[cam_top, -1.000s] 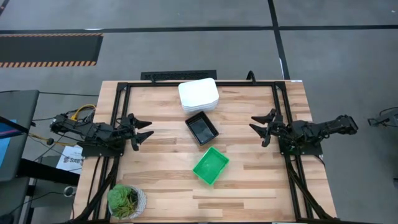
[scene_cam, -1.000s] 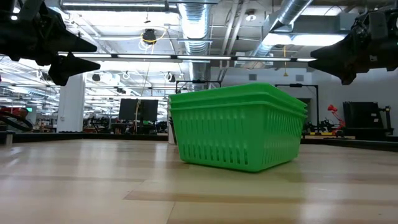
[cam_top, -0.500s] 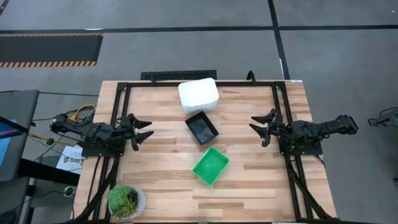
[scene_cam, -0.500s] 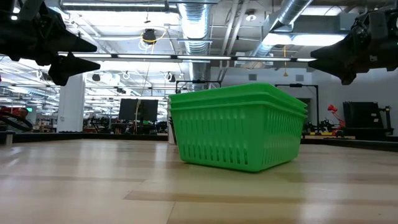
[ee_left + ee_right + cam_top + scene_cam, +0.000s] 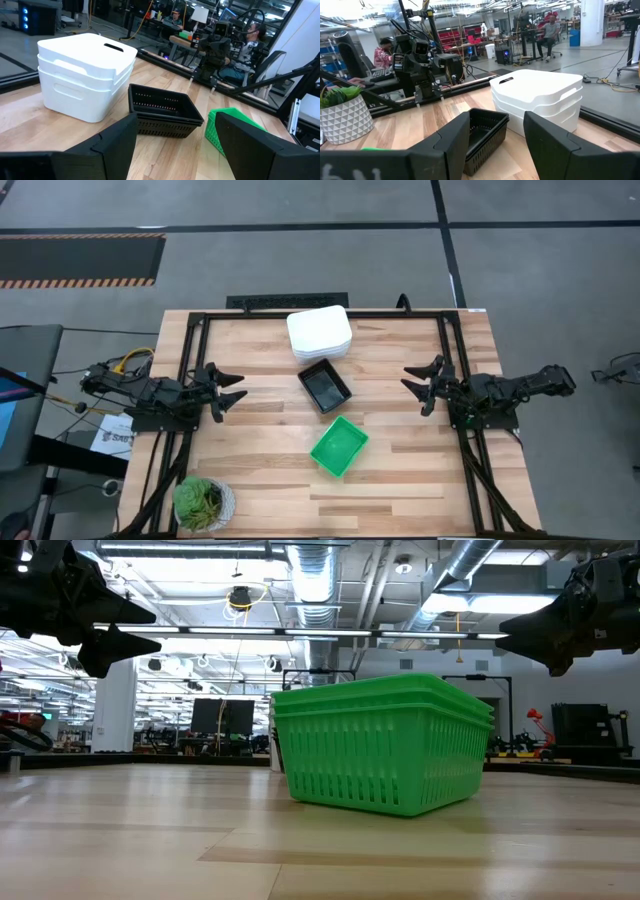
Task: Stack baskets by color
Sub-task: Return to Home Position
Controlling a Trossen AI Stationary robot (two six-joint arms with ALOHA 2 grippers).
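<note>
Baskets sit in three single-colour piles down the middle of the desk point(image 5: 260, 470). Black baskets point(image 5: 324, 386) are at the centre, slanted to the desk edges, and I use them as the reference. White baskets point(image 5: 319, 333) are just behind the black ones on the far side. From above the two piles look corner to corner, and I can't tell if they touch. The left wrist view shows them close side by side. Green baskets point(image 5: 339, 446) are just in front of the black ones on the near side, also slanted. In the low view the green pile is nested with its rims layered, sits flat on the wood, and hides the black and white piles behind it. Left hand point(image 5: 240, 386) is off to the left of the black baskets, well apart, held above the desk and pointing toward them. Its fingers are spread and grip nothing. Right hand point(image 5: 408, 379) mirrors it to the right of the black baskets, well apart, fingers likewise spread and holding nothing. Potted plant point(image 5: 203, 503) stands well away from the black baskets, at the near-left corner of the desk. A seated person point(image 5: 550, 29) shows in the room beyond, past the white baskets in the right wrist view.
</note>
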